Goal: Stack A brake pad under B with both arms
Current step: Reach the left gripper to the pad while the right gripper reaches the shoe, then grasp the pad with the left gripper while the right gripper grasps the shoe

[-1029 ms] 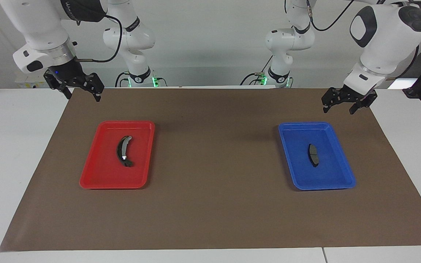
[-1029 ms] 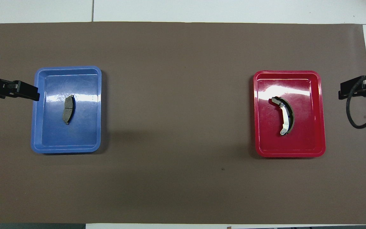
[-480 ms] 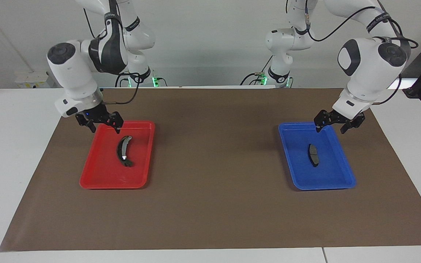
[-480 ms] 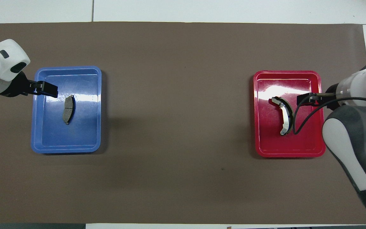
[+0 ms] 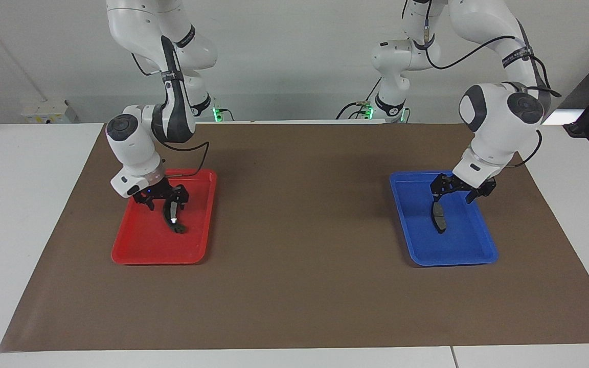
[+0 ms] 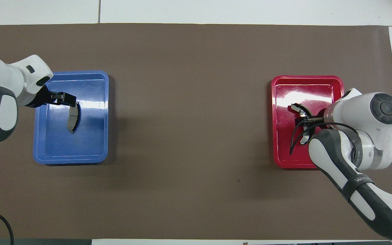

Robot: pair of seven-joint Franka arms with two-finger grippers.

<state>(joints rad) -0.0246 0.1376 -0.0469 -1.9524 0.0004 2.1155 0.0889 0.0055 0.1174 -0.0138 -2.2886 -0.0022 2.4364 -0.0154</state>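
Both open: left hand [image 5: 453, 193] over A brake pad [image 5: 438, 217], right hand [image 5: 164, 200] over B [image 5: 173, 217]

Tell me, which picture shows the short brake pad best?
The overhead view: the short brake pad lies flat and almost whole in the blue tray. The facing view shows only a thin, slanted sliver.

White table [image 5: 28, 214] carries a brown mat [image 5: 299, 266] covering most of its top, leaving bare white strips at both short ends and along the edge farthest from the robots. Two trays rest directly on the mat, well apart: red tray [image 5: 136, 245] toward the right arm's end, blue tray [image 5: 471, 250] toward the left arm's end.
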